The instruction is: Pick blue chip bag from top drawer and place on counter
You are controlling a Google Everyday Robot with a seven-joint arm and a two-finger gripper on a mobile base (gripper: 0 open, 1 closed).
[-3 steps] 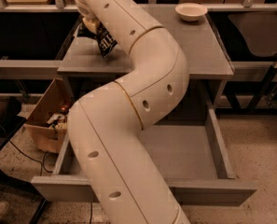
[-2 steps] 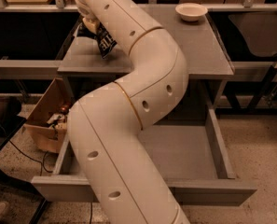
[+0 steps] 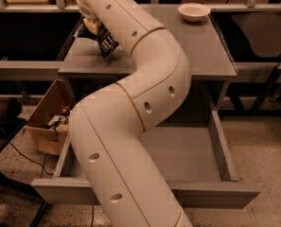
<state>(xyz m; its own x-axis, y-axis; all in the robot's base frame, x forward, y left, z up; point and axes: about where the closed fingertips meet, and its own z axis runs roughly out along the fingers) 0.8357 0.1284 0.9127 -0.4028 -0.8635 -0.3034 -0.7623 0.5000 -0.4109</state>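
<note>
Nothing can be seen to have shifted since the earlier frames: the gripper (image 3: pixel 92 23) hangs over the left of the counter (image 3: pixel 197 46), half hidden behind the arm (image 3: pixel 144 79), and whether it is clamped cannot be told. The blue chip bag (image 3: pixel 108 44) is just below it, and the top drawer (image 3: pixel 187 155) stands open.

The top drawer (image 3: pixel 192 155) stands open below and in front of the counter (image 3: pixel 197 46). The gripper (image 3: pixel 90 22) is above the counter's left rear part. The blue chip bag (image 3: pixel 107 44) is just beneath the gripper, at the counter's left side; whether it touches the counter cannot be told. A bowl (image 3: pixel 193 11) sits on the counter's right rear corner. A box (image 3: pixel 43 122) lies on the floor to the left of the counter. The arm (image 3: pixel 144 98) reaches from in front of the counter across its left half.
</note>
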